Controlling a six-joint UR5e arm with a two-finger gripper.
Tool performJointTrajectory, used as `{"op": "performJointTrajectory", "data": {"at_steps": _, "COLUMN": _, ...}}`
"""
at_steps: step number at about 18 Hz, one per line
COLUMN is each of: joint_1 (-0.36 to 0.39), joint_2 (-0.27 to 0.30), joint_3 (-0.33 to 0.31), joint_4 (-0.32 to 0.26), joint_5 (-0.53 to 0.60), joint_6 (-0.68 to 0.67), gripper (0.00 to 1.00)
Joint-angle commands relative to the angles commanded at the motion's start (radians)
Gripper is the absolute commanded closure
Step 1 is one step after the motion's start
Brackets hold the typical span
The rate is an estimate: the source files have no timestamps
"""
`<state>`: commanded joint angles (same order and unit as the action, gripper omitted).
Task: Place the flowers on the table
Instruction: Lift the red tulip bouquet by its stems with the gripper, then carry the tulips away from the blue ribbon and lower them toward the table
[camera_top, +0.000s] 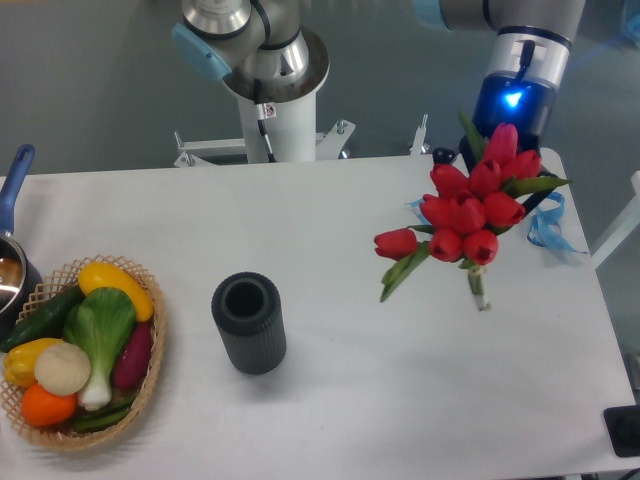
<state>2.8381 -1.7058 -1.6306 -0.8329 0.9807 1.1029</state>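
Red tulip flowers (472, 213) hang far right over the white matte table (330, 270); lower gently, gripper (497, 140) grip hidden, unclear.

Red tulips (470, 212) above white table (330, 400)

Gripper (497, 150) fingers hidden behind the flowers (470, 210); grip indiscernible.
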Motion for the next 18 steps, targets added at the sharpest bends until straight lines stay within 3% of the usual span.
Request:
{"op": "performJointTrajectory", "data": {"at_steps": 4, "joint_1": -0.115, "joint_2": -0.026, "joint_3": -0.003, "joint_4": -0.003, "joint_5": 0.281, "joint_6": 0.003, "gripper": 0.73}}
{"op": "performJointTrajectory", "data": {"at_steps": 6, "joint_1": -0.207, "joint_2": -0.087, "joint_3": 0.009, "joint_4": -0.002, "joint_5": 0.483, "joint_6": 0.008, "gripper": 0.73}}
{"op": "performJointTrajectory", "data": {"at_steps": 9, "joint_1": -0.272, "joint_2": -0.159, "joint_3": 0.009, "joint_4": -0.008, "joint_5": 0.674, "joint_6": 0.086, "gripper": 0.73}}
{"op": "performJointTrajectory", "data": {"at_steps": 14, "joint_1": -0.287, "joint_2": -0.302, "joint_3": 0.067, "joint_4": -0.006, "joint_5": 0.725, "joint_6": 0.114, "gripper": 0.73}}
{"op": "performJointTrajectory", "data": {"at_steps": 18, "joint_1": -0.292, "joint_2": -0.383, "joint_3": 0.092, "joint_4": -0.005, "joint_5": 0.759, "joint_6": 0.109, "gripper": 0.73}}
